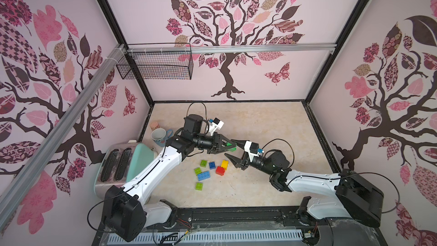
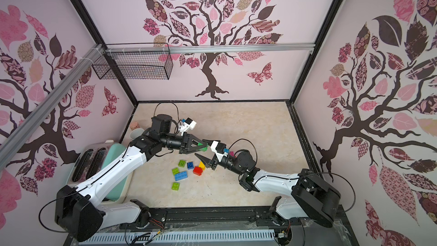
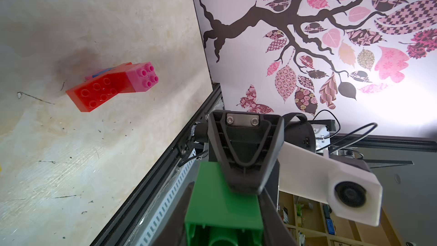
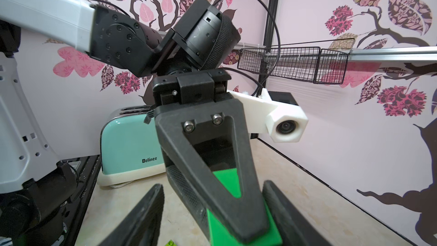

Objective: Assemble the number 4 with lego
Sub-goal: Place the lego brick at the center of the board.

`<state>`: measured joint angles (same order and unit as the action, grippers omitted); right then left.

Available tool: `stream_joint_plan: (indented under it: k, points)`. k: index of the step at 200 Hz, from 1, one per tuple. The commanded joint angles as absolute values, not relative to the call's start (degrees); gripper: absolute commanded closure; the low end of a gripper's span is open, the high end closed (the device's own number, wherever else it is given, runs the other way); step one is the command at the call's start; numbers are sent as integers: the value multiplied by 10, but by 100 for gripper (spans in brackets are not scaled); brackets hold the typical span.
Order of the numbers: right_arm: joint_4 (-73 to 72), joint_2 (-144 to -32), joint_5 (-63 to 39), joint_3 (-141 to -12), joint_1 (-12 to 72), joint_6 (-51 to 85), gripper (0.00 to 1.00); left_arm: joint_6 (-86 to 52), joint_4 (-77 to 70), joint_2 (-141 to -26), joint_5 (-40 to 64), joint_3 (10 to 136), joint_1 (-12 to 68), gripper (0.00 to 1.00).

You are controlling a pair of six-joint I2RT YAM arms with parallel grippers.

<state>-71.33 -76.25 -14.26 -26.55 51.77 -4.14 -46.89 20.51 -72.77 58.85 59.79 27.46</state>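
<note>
Left gripper (image 1: 229, 146): clamped narrow on the green brick (image 3: 222, 209), holding it in the air over mid-table, probably presenting it for a handover or regrip.

Right gripper (image 2: 199, 147): nose to nose with the left, jaws wide. One finger stands on each side of the brick's free end; it does not look clamped.

Started build: a long red brick (image 3: 94, 91) with a pink brick (image 3: 144, 76) joined at one end. It lies on the table to the right, mostly hidden behind the right wrist in both top views.

Loose pile, nearer than the grippers: long blue brick (image 1: 203, 175), red square brick (image 1: 220, 170), plus lime and yellow ones.

Toaster (image 1: 125, 162) and mug (image 1: 159, 137) sit at the left edge, clear of the work.

Likeliest obstruction: the arms crowding each other.
</note>
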Motion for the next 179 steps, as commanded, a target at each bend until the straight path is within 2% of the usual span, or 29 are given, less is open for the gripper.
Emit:
stream_joint_plan:
  k: [1,65,89,103,107,112,116,130,138,147,179]
  points:
    - [-763,-784,-153,-262,518,-14,34,-489,157,-709,602,598,273,100]
    - [-774,-776,-165,-254,511,5,61,-489,158,-702,598,589,272,100]
    - [-765,-758,-168,-254,511,5,76,-482,159,-704,594,586,272,100]
    - [-697,-722,-154,-256,511,-11,87,-437,218,-703,549,597,272,100]
    - [-667,-708,-148,-257,510,-19,90,-416,250,-702,529,602,272,91]
    - [-624,-693,-136,-260,511,-30,93,-390,287,-700,497,608,272,71]
    - [-584,-678,-130,-262,511,-41,95,-370,317,-699,468,614,272,59]
    - [-438,-644,-123,-272,511,-95,99,-321,390,-691,372,627,271,25]
    - [-352,-632,-114,-283,511,-110,100,-310,409,-683,318,629,271,11]
    - [-261,-626,-103,-299,511,-120,100,-304,420,-673,267,628,270,3]
    - [1,-646,-80,-381,514,-99,100,-301,480,-631,24,641,270,2]
